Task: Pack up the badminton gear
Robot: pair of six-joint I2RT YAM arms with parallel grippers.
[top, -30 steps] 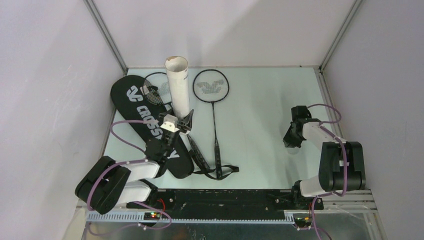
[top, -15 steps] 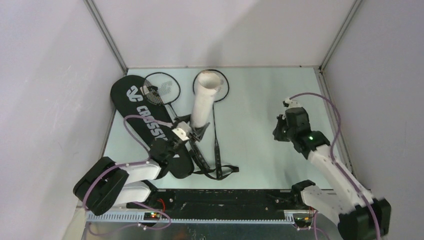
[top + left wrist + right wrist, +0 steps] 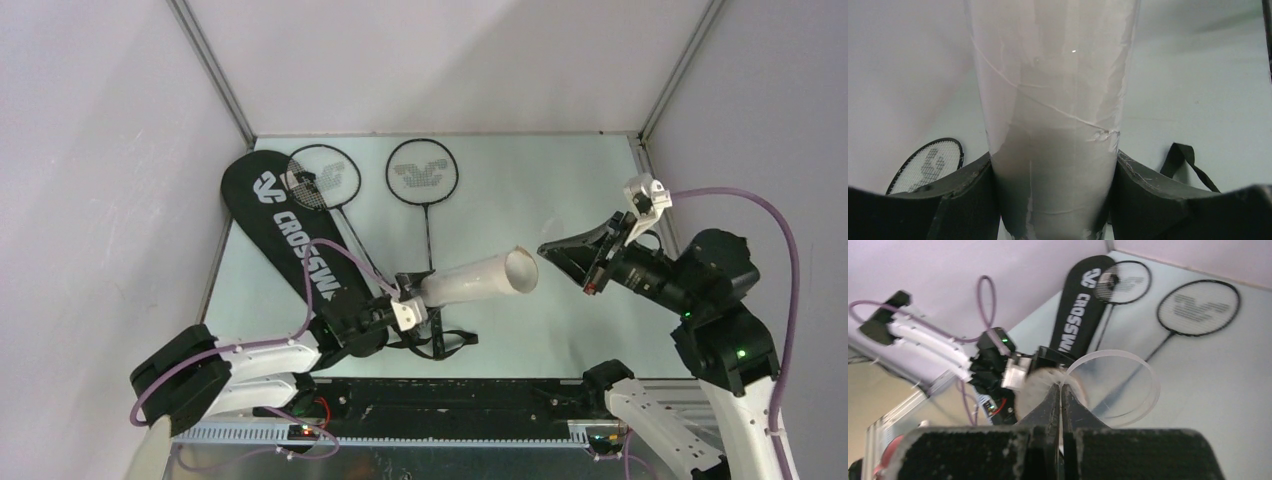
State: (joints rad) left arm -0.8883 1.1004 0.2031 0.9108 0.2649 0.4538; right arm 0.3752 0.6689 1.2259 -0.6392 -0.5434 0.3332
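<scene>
My left gripper (image 3: 415, 300) is shut on the long white tube (image 3: 470, 283), holding it tilted low with its open mouth pointing right. The tube fills the left wrist view (image 3: 1053, 125) between the fingers. My right gripper (image 3: 548, 250) is raised, shut, just right of the tube mouth. In the right wrist view the gripper (image 3: 1060, 386) pinches a clear round lid (image 3: 1035, 385) in front of the tube's rim (image 3: 1148, 385). The black CROSSWAY bag (image 3: 290, 235) lies at the left. Two black rackets (image 3: 325, 180) (image 3: 422, 175) lie at the back.
The bag's black strap (image 3: 450, 345) lies loose on the table under the tube, beside one racket's handle. White walls close in the table on three sides. A black rail (image 3: 440, 395) runs along the near edge.
The left gripper has swung the tube from upright down to the right, mouth toward the right arm. The right gripper has lifted off the table and turned to face the tube mouth.
</scene>
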